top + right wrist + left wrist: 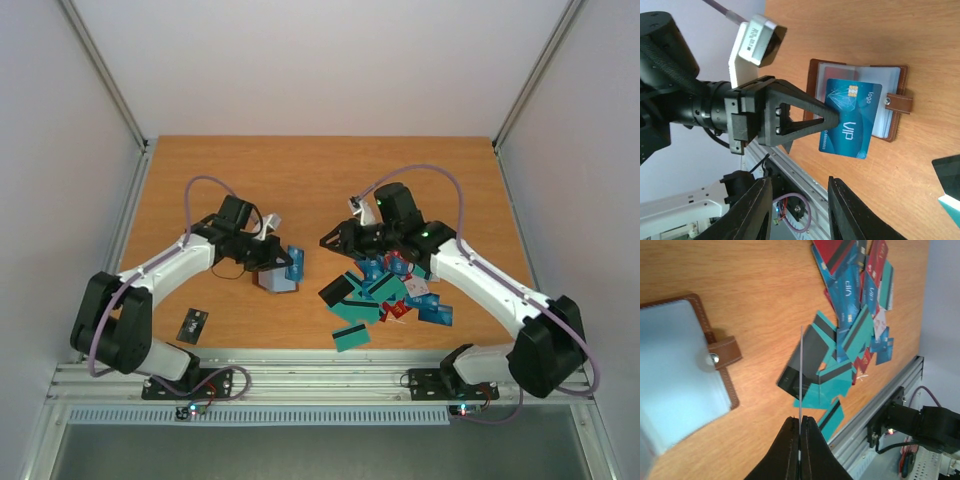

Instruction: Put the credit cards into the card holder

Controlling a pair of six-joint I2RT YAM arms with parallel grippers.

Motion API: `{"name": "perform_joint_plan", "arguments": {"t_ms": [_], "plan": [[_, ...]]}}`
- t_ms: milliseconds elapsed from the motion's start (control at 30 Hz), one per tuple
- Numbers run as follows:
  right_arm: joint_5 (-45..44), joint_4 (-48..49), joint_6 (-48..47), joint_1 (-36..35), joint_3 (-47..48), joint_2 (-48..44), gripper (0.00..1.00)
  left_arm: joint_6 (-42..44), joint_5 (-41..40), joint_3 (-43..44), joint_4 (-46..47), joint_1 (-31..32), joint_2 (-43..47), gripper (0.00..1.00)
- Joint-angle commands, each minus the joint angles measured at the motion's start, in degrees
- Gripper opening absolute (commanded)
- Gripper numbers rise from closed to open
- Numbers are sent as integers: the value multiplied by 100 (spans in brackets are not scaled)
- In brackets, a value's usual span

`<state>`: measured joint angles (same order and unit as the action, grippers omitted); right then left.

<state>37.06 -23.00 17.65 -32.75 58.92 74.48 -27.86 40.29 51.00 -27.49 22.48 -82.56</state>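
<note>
Left wrist view: the holder (675, 375) runs off the left edge; the held card (801, 380) shows only its thin edge. Top view, lower left: a dark flat thing (193, 325), perhaps a card, is too small to tell.

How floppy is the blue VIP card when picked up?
Probably stiff: the thin blue plastic VIP card sticks straight out from the left gripper, pinched at one edge, no droop. Likely light and slippery, being thin and glossy.

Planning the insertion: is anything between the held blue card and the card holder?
Nothing visible. The left gripper holds the blue card by the open holder, whose clear sleeves lie uncovered; the other cards sit apart.
</note>
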Motion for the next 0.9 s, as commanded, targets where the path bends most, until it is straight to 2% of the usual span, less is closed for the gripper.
{"name": "perform_joint_plan", "arguments": {"t_ms": [0, 267, 467, 867], "plan": [[196, 701, 158, -28, -82, 458, 32, 459, -163, 187, 96, -237, -154, 0], [387, 1254, 316, -154, -49, 1256, 31, 753, -100, -112, 54, -720, -180, 0], [591, 1634, 418, -297, 64, 1887, 31, 921, -361, -69, -244, -906, -367, 0], [950, 1878, 393, -560, 857, 3115, 30, 386, -883, -505, -368, -959, -126, 0]]}}
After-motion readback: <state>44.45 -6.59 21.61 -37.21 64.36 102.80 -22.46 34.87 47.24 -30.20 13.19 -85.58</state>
